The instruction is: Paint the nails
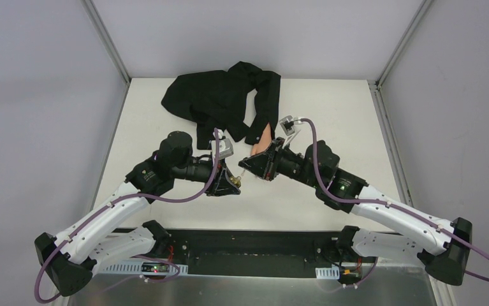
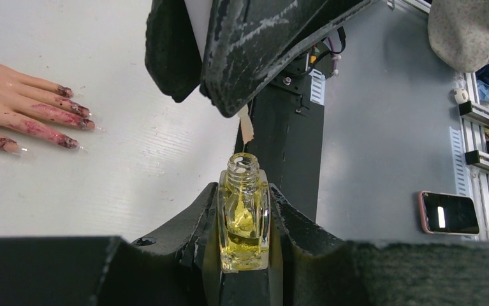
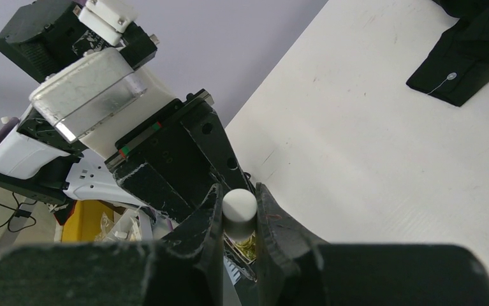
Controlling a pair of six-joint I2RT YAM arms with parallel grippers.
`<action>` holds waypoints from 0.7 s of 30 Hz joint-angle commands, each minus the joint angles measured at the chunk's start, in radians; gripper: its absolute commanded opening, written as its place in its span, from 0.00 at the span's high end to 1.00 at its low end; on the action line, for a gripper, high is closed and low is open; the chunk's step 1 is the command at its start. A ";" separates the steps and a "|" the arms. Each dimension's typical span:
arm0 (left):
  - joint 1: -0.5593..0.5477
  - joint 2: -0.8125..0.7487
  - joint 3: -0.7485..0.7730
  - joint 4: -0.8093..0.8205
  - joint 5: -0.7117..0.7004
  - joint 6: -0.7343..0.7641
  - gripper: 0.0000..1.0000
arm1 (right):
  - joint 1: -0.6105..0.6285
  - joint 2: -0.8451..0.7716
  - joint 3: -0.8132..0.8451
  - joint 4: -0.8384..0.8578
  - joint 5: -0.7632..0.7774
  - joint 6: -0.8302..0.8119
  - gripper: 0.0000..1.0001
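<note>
My left gripper (image 2: 244, 255) is shut on a small open bottle of yellowish polish (image 2: 244, 217), neck pointing away from the wrist. My right gripper (image 3: 238, 213) is shut on the white brush cap (image 3: 239, 207); its pale brush tip (image 2: 247, 127) hangs just above the bottle's open neck. The two grippers meet at the table's middle (image 1: 240, 173). The pale mannequin hand (image 2: 6, 102) lies at the left of the left wrist view, fingers pointing right, with dark red-purple nails (image 2: 79, 109) and smeared fingers. In the top view the hand (image 1: 264, 135) shows just beyond my right gripper, under a black sleeve (image 1: 264, 108).
A black garment (image 1: 210, 99) is bunched at the table's far middle, its cuff (image 3: 465, 70) showing in the right wrist view. The white table (image 1: 331, 108) is walled by grey panels. A phone (image 2: 449, 212) lies off the table.
</note>
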State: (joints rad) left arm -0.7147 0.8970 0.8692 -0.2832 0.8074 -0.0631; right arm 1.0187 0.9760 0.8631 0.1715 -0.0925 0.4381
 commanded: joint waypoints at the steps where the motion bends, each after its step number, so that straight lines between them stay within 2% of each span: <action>1: -0.011 -0.020 0.036 0.050 0.037 0.012 1.00 | 0.005 0.003 0.002 0.048 0.013 0.011 1.00; 21: -0.011 -0.025 0.032 0.053 0.026 0.011 1.00 | 0.008 0.027 0.007 0.037 -0.007 0.015 1.00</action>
State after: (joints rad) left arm -0.7147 0.8936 0.8692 -0.2733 0.8074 -0.0631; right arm 1.0199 1.0027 0.8631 0.1684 -0.0933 0.4431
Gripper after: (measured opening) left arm 0.260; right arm 0.185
